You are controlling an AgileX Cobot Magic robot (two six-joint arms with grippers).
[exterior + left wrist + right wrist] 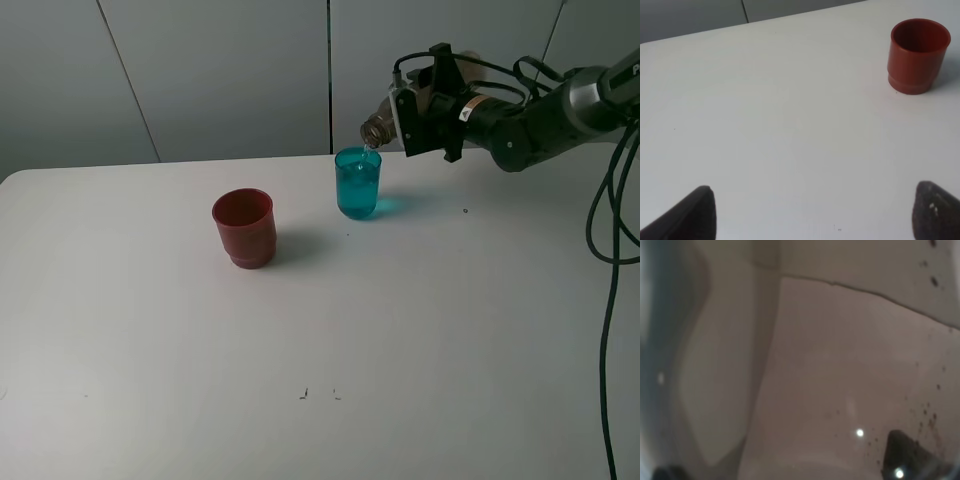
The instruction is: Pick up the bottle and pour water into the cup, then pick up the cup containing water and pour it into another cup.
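One white bench [150, 330] carries it all: the left gripper [815, 220] hangs spread wide and idle, the right gripper [422, 112] clamps the bottle [378, 127] tipped neck-down, its mouth just above the teal cup [358, 185] for pouring, while the red cup [244, 228] stands aside, likely for the second pour.

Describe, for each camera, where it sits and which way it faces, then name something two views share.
Exterior high: mounted above, looking down on the table; right gripper tilts the bottle over the teal cup.
Left wrist: low, facing across the table; left gripper shows, open.
Right wrist: apparently right up against the bottle; blurred.
Shared: the red cup appears in exterior high and left wrist.
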